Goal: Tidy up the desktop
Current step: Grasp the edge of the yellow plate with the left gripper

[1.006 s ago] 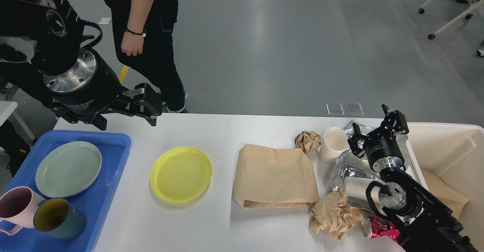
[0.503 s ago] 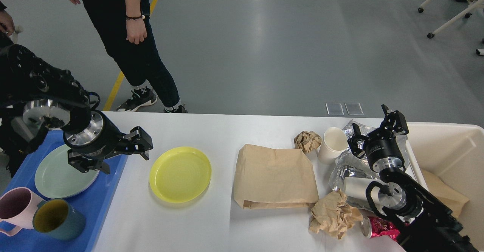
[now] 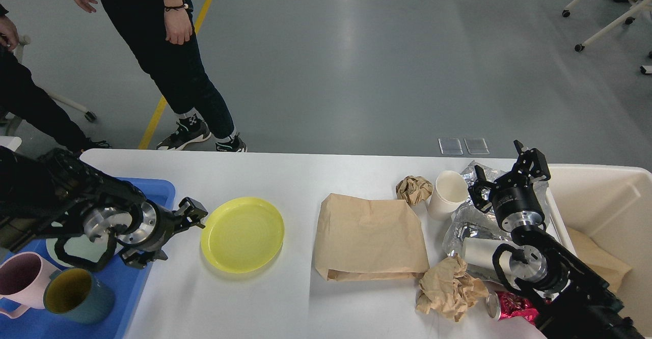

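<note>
Reaching low at the left of the frame, your left hand (image 3: 178, 232) is sitting with its fingers spread and empty, pointing at the near rim of the yellow plate (image 3: 243, 233), which is lying flat at the centre-left of the white counter (image 3: 305, 176), apparently awaiting a move to the blue tray (image 3: 130, 288). That tray, at the lower left, is already carrying a pale green plate (image 3: 66, 247), partly hidden under the arm, plus a pink mug (image 3: 20, 275) and a teal mug (image 3: 76, 293). Your right hand (image 3: 509, 176) is hovering open over foil wrapping (image 3: 468, 227) at the right, empty, beside a white paper cup (image 3: 448, 191). A flat brown paper bag (image 3: 371, 237), crumpled paper (image 3: 448, 288) and a can (image 3: 493, 306) are crowding the route to the cream bin (image 3: 606, 201).
</note>
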Tool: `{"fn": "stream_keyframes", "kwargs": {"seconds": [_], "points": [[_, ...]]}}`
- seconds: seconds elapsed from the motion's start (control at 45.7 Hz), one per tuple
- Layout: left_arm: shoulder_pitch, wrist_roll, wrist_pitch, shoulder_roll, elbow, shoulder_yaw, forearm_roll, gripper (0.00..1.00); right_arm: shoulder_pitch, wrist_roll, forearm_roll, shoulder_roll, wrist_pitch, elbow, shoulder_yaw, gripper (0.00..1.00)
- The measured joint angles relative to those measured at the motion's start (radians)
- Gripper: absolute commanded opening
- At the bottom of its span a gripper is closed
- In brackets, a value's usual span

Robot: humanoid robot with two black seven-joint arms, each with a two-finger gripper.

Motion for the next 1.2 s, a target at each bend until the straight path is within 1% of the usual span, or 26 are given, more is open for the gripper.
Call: {"fn": "stream_keyframes", "kwargs": {"seconds": [0.131, 0.35, 0.525, 0.547, 0.634, 0.744, 0.853, 0.984, 1.116, 1.203], "points": [[0.065, 0.007, 0.002, -0.009, 0.063, -0.050, 0.043, 0.95, 0.000, 0.000, 0.000, 0.000, 0.000, 0.000, 0.000, 1.00], [0.153, 0.014, 0.003, -0.047, 0.175, -0.087, 0.107, 0.94, 0.000, -0.001, 0.000, 0.000, 0.000, 0.000, 0.000, 1.00], [0.217, 0.008, 0.009, -0.099, 0.245, -0.106, 0.159, 0.89, 0.000, -0.001, 0.000, 0.000, 0.000, 0.000, 0.000, 1.00], [0.222, 0.007, 0.011, -0.105, 0.254, -0.109, 0.166, 0.88, 0.000, -0.001, 0.000, 0.000, 0.000, 0.000, 0.000, 1.00], [0.244, 0.005, 0.014, -0.120, 0.279, -0.122, 0.180, 0.73, 0.000, -0.001, 0.000, 0.000, 0.000, 0.000, 0.000, 1.00], [0.256, 0.004, 0.014, -0.135, 0.289, -0.132, 0.184, 0.69, 0.000, -0.001, 0.000, 0.000, 0.000, 0.000, 0.000, 1.00], [0.259, 0.005, 0.014, -0.140, 0.290, -0.133, 0.186, 0.61, 0.000, -0.001, 0.000, 0.000, 0.000, 0.000, 0.000, 1.00], [0.271, 0.011, 0.014, -0.140, 0.293, -0.133, 0.186, 0.47, 0.000, -0.001, 0.000, 0.000, 0.000, 0.000, 0.000, 1.00], [0.280, 0.015, 0.014, -0.137, 0.304, -0.132, 0.184, 0.39, 0.000, -0.001, 0.000, 0.000, 0.000, 0.000, 0.000, 1.00], [0.281, 0.015, 0.014, -0.137, 0.306, -0.132, 0.184, 0.30, 0.000, -0.001, 0.000, 0.000, 0.000, 0.000, 0.000, 1.00]]}}
